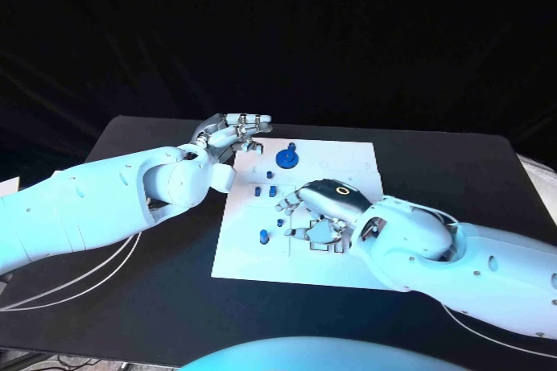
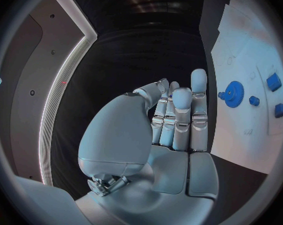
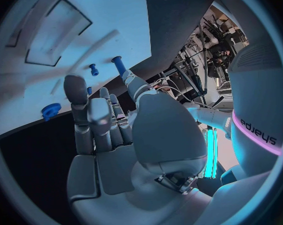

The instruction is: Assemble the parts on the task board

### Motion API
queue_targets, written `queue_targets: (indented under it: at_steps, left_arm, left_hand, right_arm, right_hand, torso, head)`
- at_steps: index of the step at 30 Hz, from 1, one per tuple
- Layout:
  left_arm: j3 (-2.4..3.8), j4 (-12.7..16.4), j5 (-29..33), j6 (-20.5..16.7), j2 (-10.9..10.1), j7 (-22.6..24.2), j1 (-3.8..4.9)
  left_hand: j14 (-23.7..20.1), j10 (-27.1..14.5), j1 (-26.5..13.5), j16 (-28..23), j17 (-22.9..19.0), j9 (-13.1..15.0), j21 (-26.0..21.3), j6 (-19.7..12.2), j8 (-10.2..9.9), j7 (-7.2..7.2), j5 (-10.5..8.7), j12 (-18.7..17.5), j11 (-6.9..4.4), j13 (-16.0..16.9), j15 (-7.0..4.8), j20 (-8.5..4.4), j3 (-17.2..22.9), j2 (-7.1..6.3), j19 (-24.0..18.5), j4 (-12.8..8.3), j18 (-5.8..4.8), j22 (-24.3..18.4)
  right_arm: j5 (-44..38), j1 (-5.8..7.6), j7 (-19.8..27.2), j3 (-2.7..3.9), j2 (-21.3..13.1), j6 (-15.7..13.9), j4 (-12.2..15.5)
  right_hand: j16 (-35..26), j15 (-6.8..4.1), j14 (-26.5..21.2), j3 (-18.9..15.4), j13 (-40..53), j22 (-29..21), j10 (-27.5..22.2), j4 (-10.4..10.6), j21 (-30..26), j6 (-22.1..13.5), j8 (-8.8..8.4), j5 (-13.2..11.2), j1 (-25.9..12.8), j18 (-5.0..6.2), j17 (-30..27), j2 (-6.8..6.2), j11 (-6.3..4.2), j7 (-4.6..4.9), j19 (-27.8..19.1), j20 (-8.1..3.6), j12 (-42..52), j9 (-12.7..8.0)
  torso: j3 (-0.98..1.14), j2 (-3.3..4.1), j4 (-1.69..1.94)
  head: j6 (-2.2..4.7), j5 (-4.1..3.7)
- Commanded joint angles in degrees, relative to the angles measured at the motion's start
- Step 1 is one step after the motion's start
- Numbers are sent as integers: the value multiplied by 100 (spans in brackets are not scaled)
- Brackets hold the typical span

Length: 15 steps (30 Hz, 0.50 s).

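The white task board [image 1: 336, 158] lies in the middle of the black table. A blue gear [image 1: 286, 156] stands near its far left part, and several small blue parts [image 1: 266, 191] lie along its left side. My left hand [image 1: 233, 133] hovers at the board's far left corner, fingers straight, holding nothing. In the left wrist view the fingers [image 2: 179, 117] point past the gear [image 2: 232, 92]. My right hand [image 1: 319, 218] is raised over the board's near middle. In the right wrist view its fingers [image 3: 94, 120] are stretched out with nothing in them, close to two blue pegs [image 3: 118, 64] and a blue ring-shaped part [image 3: 51, 110].
A rectangular recess [image 3: 57, 32] is cut into the board ahead of the right hand. Black table [image 1: 139, 266] surrounds the board on all sides. White cables [image 1: 81, 286] trail under my left arm.
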Motion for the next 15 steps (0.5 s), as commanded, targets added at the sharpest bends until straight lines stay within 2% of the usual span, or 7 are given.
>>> queue_targets:
  at_steps: [1, 4, 7, 10, 12, 14, 15]
  left_arm:
    - [3, 24, -25, 106, -11, 3, -1]
    - [3, 32, -25, 101, -31, 13, -2]
    - [3, 36, -25, 98, -43, 15, -2]
    - [3, 51, -25, 102, -53, 15, -2]
    - [3, 56, -25, 106, -58, 15, -2]
    - [3, 62, -26, 112, -64, 10, -2]
    - [2, 62, -26, 116, -65, 8, -2]
  left_hand:
    - [-50, -47, 9, -30, -3, -6, -22, -37, 21, -5, -10, 33, -2, 6, -1, 6, -38, 62, -18, -6, 111, -6]
    - [-50, -47, 9, -30, -3, -6, -22, -37, 21, -5, -10, 33, -2, 6, -1, 6, -38, 62, -18, -6, 111, -6]
    - [-50, -47, 9, -30, -3, -6, -22, -37, 21, -5, -10, 33, -2, 6, -1, 6, -38, 62, -18, -6, 111, -6]
    - [-56, -56, 8, -37, -16, -7, -26, -44, 20, -3, -10, 34, 1, 5, 0, 7, -40, 65, -18, -7, 111, -8]
    - [-56, -56, 8, -37, -16, -7, -26, -44, 20, -3, -10, 34, 1, 5, 0, 7, -40, 65, -18, -7, 111, -8]
    - [-56, -56, 8, -37, -16, -7, -26, -44, 20, -3, -10, 34, 1, 5, 0, 7, -40, 65, -18, -7, 111, -8]
    - [-56, -56, 8, -37, -16, -7, -26, -44, 20, -3, -10, 34, 1, 5, 0, 7, -40, 65, -18, -7, 111, -8]
  right_arm:
    - [904, 157, -385, 35, -458, -276, 225]
    - [1417, 289, -706, 46, -996, -262, 438]
    - [1689, 356, -1025, 13, -1400, -148, 564]
    - [1787, 379, -1281, -57, -1677, -50, 625]
    - [1776, 375, -1364, -81, -1755, -47, 642]
    - [1674, 347, -1513, -115, -1856, -49, 670]
    - [1607, 331, -1594, -126, -1889, -24, 681]
  right_hand:
    - [215, -84, 98, 28, 47, 437, 433, 69, 265, 179, 59, 95, -58, -7, 295, 78, -118, -88, 213, -51, 199, 14]
    - [556, -221, 233, -19, 198, 1103, 1056, 194, 662, 338, 94, 183, -219, -112, 766, 46, -294, -224, 505, -171, 525, 21]
    - [733, -335, 291, -189, 454, 1506, 1524, 385, 914, 488, 162, 360, -495, -181, 988, -36, -424, -344, 688, -291, 881, 32]
    - [702, -431, 269, -403, 888, 1640, 1657, 535, 1006, 586, 248, 461, -628, -201, 901, -71, -514, -439, 750, -404, 1315, 42]
    - [729, -446, 275, -488, 1080, 1766, 1697, 603, 1073, 606, 277, 516, -686, -230, 931, -69, -540, -454, 792, -418, 1514, 46]
    - [789, -479, 290, -638, 1487, 1883, 1593, 687, 1144, 616, 328, 700, -706, -258, 997, -80, -596, -458, 831, -431, 1888, 57]
    - [823, -454, 296, -721, 1710, 1940, 1499, 746, 1176, 617, 356, 784, -726, -249, 1037, -77, -589, -490, 846, -462, 2081, 66]
  torso:
    - [-19, -18, -34]
    - [-27, -30, -65]
    - [-18, -45, -103]
    - [-11, -53, -139]
    - [-5, -60, -151]
    - [6, -63, -169]
    - [11, -67, -180]
  head:
    - [32, -99]
    - [54, -146]
    - [79, -223]
    - [101, -272]
    - [107, -284]
    - [121, -305]
    - [117, -308]
